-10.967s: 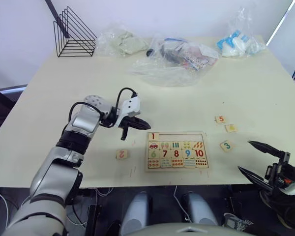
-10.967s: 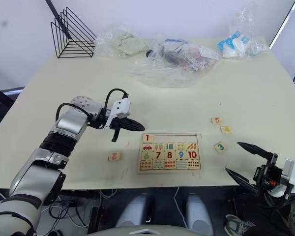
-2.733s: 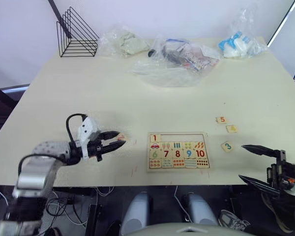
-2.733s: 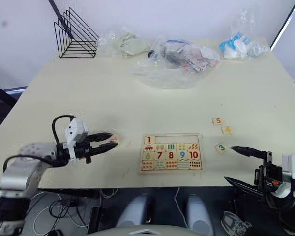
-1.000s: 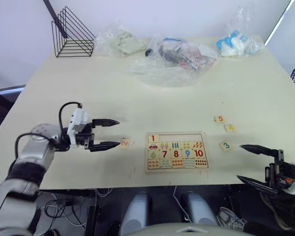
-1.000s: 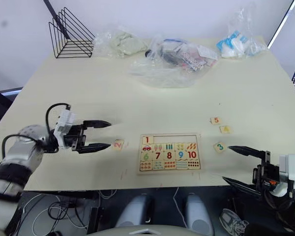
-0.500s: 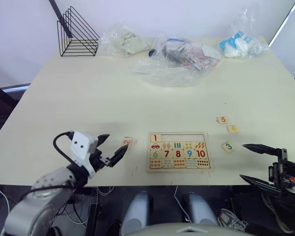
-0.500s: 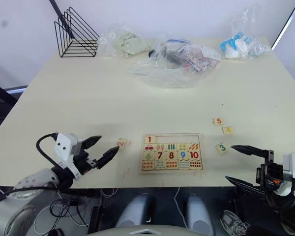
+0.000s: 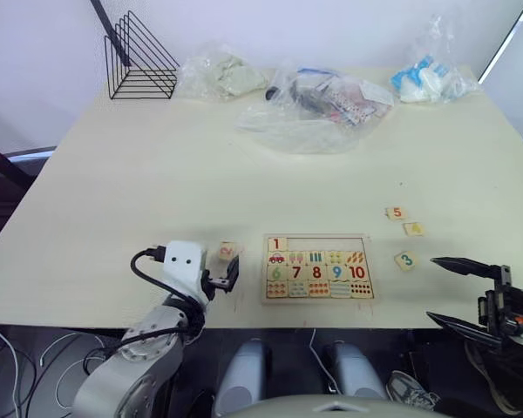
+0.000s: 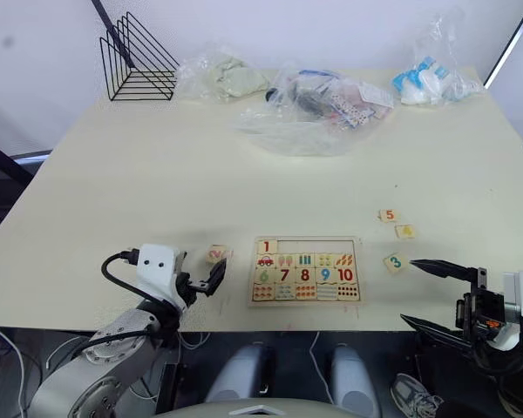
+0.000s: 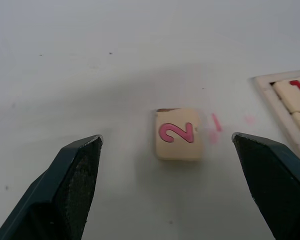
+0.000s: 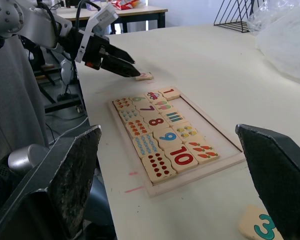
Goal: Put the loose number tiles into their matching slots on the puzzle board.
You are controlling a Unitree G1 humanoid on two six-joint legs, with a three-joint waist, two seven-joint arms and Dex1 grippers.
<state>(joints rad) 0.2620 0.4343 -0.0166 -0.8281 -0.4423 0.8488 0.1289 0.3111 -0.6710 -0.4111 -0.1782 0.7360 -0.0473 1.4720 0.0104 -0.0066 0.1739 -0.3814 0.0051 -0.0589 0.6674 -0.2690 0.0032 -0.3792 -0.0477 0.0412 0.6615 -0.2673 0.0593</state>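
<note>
L black two-finger gripper is hovering at the near table edge w/ fingers spread wide, nothing between them. Just beyond it the small pale-wood tile w/ pink 2 is lying flat on the cream tabletop, just left of the rectangular pale-wood puzzle board.

R black gripper is hanging off the near right edge, jaws apart, empty. Near it is sitting the green 3 tile; farther back, the yellow 4 tile, then the orange 5 tile.

The red 1 tile is occupying the leftmost slot in the board's far row; the other slots are showing bare.
</note>
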